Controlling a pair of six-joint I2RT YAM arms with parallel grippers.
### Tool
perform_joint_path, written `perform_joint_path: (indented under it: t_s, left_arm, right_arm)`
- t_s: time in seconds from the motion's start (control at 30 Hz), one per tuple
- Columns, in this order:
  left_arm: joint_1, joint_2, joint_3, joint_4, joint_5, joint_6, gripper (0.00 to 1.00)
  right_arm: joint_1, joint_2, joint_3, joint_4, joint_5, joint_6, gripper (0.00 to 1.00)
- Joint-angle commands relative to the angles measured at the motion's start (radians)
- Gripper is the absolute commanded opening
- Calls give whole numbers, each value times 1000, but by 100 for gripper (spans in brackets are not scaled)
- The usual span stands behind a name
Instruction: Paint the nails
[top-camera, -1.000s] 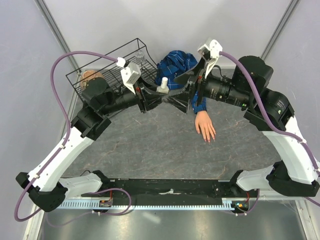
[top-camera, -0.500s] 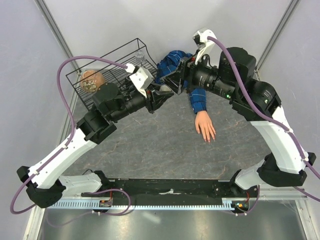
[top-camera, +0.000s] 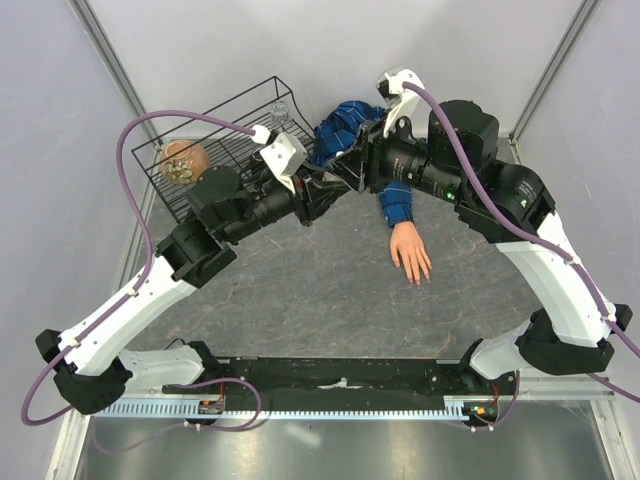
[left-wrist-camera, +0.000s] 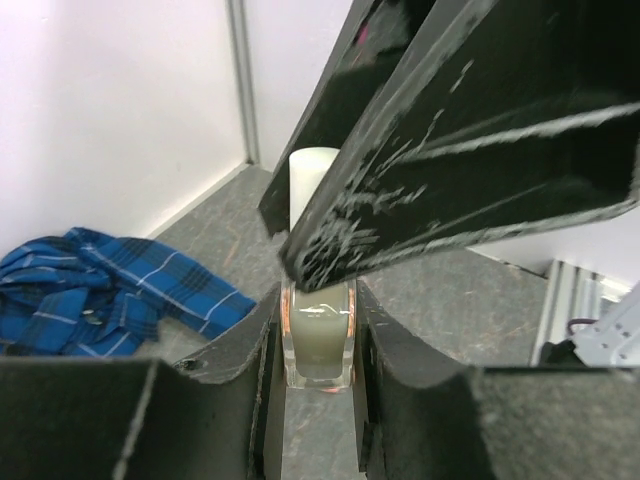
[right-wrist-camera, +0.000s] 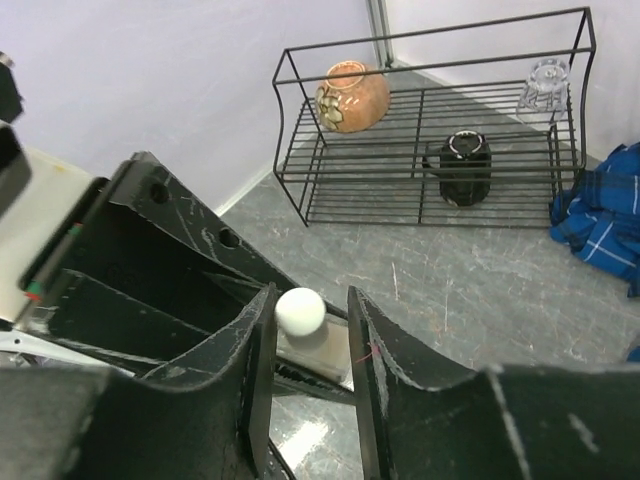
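Note:
A small clear bottle (left-wrist-camera: 318, 345) with a white cap (left-wrist-camera: 312, 178) stands upright between my left gripper's (left-wrist-camera: 316, 302) fingers, which are shut on its glass body. My right gripper (right-wrist-camera: 310, 300) straddles the white cap (right-wrist-camera: 299, 311) from the side. Its left finger touches the cap, a gap shows on the other side, and its jaws stand open. In the top view both grippers meet at the back centre (top-camera: 345, 178), hiding the bottle. The mannequin hand (top-camera: 410, 250) lies flat to the right of them, its nails (top-camera: 419, 277) pointing toward the near edge, its blue plaid sleeve (top-camera: 397, 203) behind it.
A black wire rack (right-wrist-camera: 300, 195) stands at the back left, holding a brown round vase (right-wrist-camera: 351, 96), a black jar (right-wrist-camera: 466, 167) and a clear glass (right-wrist-camera: 546, 84). Bunched blue plaid cloth (top-camera: 345, 125) lies at the back centre. White walls close in on both sides.
My right arm has shifted slightly toward the back and its jaws have narrowed around the cap. The left arm shifted the bottle slightly right, still gripping it.

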Motion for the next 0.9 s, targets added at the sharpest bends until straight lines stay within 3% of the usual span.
perform_joint_path:
  t_s: [0.0,0.1,0.17,0.2,0.23,0.3,0.33,0.37,0.43,0.47,0.5,0.53,0.57,0.6,0.63,0.67,0.73,0.8,0.87]
  left_arm:
    - [-5,-28,3,78,71,-93,2]
    - [-1,-37,3,81,154,-98,2]
    - [27,-45,3,93,315,-125,2]
    - [45,-43,3,98,396,-153,2]
    - [97,-37,5,136,588,-193,2]
    - [155,-14,-18,338,805,-436,2]
    - [197,0,-37,468,999,-716,2]
    - [206,42,-69,812,1062,-868,2]
    - [225,84,-69,1057,1143,-1159,2]
    - [232,110,-54,1108,1147,-1185,2]
    - [241,113,-46,1084,1145,-1178,2]
    - [245,106,-44,1033,1135,-1070,2]
    - [246,74,-37,812,1113,-973,2]
    - [245,51,-29,679,1034,-854,2]
    - [245,29,-11,561,972,-619,2]
    - [245,12,-3,438,905,-519,2]
    - [245,-26,14,244,741,-332,2]
    - [243,-46,20,135,589,-259,2]
    - [237,-51,26,103,533,-188,2]
  right_arm:
    - [4,-38,-14,24,-25,-31,39]
    - [4,-47,-17,27,-37,-53,4]
    - [4,-56,-18,39,-77,-80,0]
    - [4,-61,-21,44,-172,-124,0]
    - [2,-66,-28,56,-239,-149,0]
    - [2,-96,-79,99,-409,-198,0]
    - [1,-110,-106,123,-587,-218,0]
    - [2,-135,-129,149,-659,-209,0]
    - [1,-141,-163,223,-777,-145,0]
    - [1,-135,-163,235,-804,-128,0]
    - [1,-129,-155,242,-815,-114,0]
    - [1,-124,-153,239,-795,-99,0]
    - [1,-124,-155,239,-773,-99,0]
    - [1,-126,-158,239,-749,-97,0]
    - [-1,-136,-161,237,-717,-97,0]
    - [0,-141,-166,237,-654,-97,0]
    - [1,-149,-166,231,-590,-93,16]
    - [1,-149,-164,219,-490,-79,21]
    - [1,-142,-163,208,-422,-77,29]
